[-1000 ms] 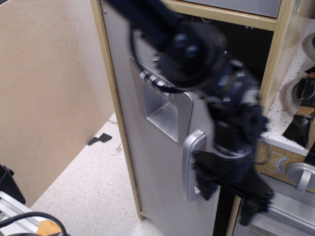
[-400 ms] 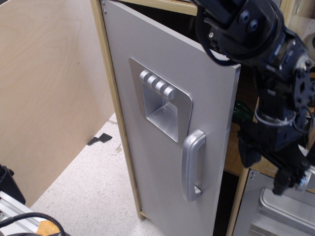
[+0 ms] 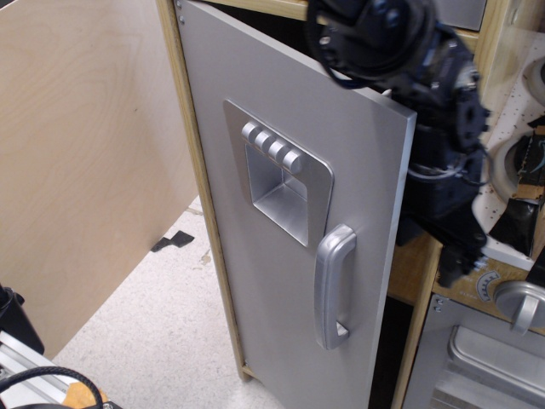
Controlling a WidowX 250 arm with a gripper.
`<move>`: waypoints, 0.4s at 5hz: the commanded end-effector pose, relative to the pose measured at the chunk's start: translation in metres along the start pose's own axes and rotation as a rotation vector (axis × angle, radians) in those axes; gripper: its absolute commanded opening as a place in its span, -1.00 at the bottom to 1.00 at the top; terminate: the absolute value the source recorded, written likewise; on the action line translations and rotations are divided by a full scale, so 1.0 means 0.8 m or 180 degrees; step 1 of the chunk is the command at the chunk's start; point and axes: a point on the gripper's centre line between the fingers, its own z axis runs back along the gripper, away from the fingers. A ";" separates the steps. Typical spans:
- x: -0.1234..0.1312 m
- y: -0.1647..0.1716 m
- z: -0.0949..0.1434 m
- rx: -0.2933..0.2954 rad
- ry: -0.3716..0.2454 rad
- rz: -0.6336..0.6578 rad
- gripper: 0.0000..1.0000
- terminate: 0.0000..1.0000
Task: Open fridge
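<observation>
The fridge (image 3: pixel 281 281) has a flat grey door in a light wood frame (image 3: pixel 192 170). The door stands ajar, swung out on its left hinge, with dark interior showing past its right edge. It carries a silver four-button dispenser recess (image 3: pixel 277 175) and a vertical silver handle (image 3: pixel 334 285). My black arm comes down from the top. The gripper (image 3: pixel 453 249) hangs to the right of the door's free edge, partly behind it, apart from the handle. Its fingers are dark and blurred, so I cannot tell whether they are open.
The grey oven unit with a round dial (image 3: pixel 487 285) and silver handle (image 3: pixel 521 304) sits at the lower right. A plywood panel (image 3: pixel 77 153) stands at the left. A black tape piece (image 3: pixel 173 241) lies on the speckled floor. A metal rail (image 3: pixel 24 371) is at the bottom left.
A second ago the gripper was at the handle with the door already ajar. The door has not moved since. The gripper went off to the right, then moved back in beside the door's edge.
</observation>
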 end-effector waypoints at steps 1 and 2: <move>-0.042 0.003 0.049 0.0099 0.0220 0.0446 1.00 -1.00; -0.074 -0.026 0.067 0.0176 0.0306 0.0709 1.00 -1.00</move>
